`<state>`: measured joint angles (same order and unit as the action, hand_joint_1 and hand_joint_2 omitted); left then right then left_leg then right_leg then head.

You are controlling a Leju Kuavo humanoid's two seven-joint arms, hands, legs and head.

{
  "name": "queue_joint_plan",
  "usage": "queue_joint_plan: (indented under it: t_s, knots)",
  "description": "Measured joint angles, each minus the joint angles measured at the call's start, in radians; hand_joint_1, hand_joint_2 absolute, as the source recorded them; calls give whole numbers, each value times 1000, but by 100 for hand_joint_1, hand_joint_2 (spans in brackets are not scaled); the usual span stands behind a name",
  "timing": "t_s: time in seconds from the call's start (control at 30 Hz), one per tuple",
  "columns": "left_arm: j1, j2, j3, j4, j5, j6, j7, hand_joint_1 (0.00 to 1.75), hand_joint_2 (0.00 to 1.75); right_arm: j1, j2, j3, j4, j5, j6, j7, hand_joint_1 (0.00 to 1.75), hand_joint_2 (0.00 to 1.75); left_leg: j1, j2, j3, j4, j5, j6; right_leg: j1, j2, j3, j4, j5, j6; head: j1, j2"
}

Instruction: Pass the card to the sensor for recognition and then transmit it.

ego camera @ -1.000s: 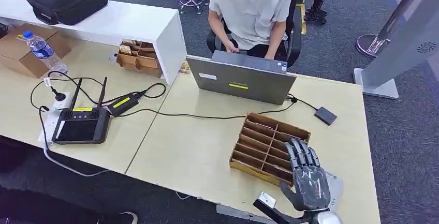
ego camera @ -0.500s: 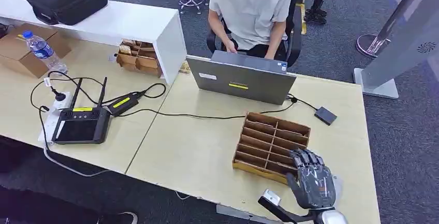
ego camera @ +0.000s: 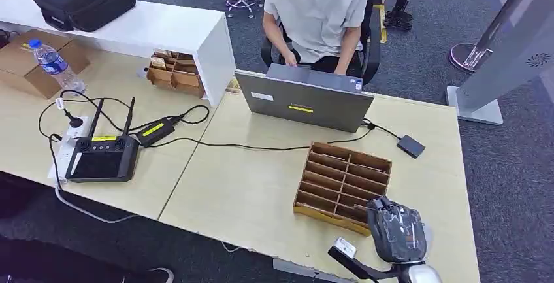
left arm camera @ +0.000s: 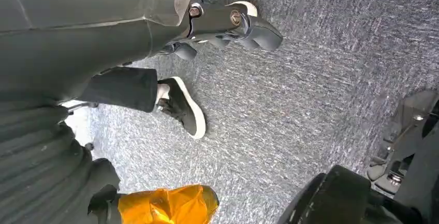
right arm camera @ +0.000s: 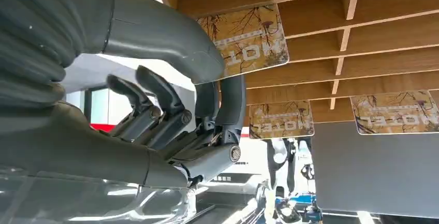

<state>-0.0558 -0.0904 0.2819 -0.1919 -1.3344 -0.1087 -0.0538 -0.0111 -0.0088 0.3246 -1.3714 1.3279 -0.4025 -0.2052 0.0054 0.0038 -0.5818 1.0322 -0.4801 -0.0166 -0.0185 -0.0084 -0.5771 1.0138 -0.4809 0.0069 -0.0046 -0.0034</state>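
The right robot hand (ego camera: 397, 233) is at the near right corner of the pale wooden worktop (ego camera: 248, 191), right at the near right end of the brown wooden slotted card tray (ego camera: 342, 185). In the right wrist view its dark fingers (right arm camera: 228, 105) and thick grey thumb close on a tan hotel card with a bare-tree print (right arm camera: 247, 40) that stands in a tray slot. Two more printed cards (right arm camera: 281, 119) stand in the slots further along. The small flat black sensor box (ego camera: 410, 146) lies near the far right edge of the worktop, well apart from the hand, joined by a black cable to the grey laptop (ego camera: 304, 99) at the far edge. A person in a white shirt (ego camera: 318, 8) sits behind the laptop. The left robot hand (left arm camera: 46, 167) hangs over grey carpet; whether its fingers are spread or curled cannot be told.
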Motion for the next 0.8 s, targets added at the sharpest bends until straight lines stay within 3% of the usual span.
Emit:
queue_joint_plan:
  t_s: [0.8]
  knots:
    - [-6, -2, 15, 0, -19, 28, -13, 0, 175, 1, 3, -11, -32, -31, 18, -27, 175, 175, 0, 0, 0, 0, 0, 0, 0, 0, 0, 0, 0, 0, 0, 0]
